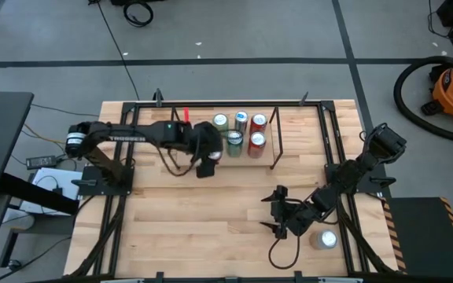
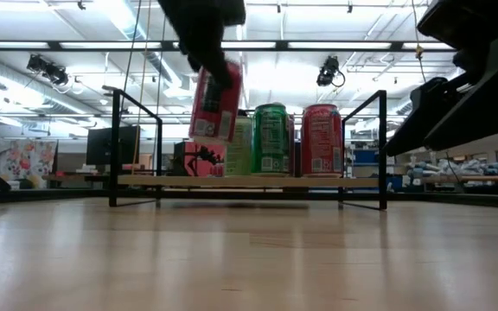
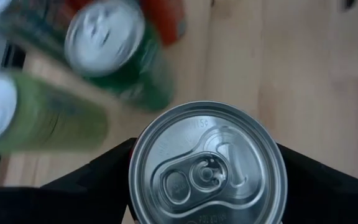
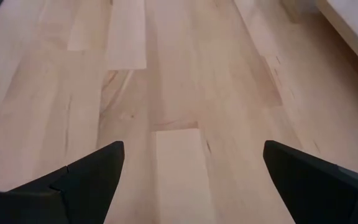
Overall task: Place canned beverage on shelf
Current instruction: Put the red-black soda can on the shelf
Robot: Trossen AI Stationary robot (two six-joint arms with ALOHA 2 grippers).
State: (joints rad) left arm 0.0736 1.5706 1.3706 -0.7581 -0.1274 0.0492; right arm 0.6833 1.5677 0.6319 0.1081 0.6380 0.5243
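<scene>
Left gripper (image 1: 208, 159) clamps a red can (image 2: 215, 101), tilted in the low view, above the shelf (image 2: 249, 181); right gripper (image 1: 278, 212) spread wide over bare table (image 4: 179, 74).

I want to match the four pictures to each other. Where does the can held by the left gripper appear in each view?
High view: the held can is under the left gripper, over the shelf's front edge.
Low view: upper middle, red, tilted, raised above the shelf.
Left wrist view: bottom centre, its silver top between the fingers.
Right wrist view: not in it.
Shared landmark: the green can on the shelf.
</scene>
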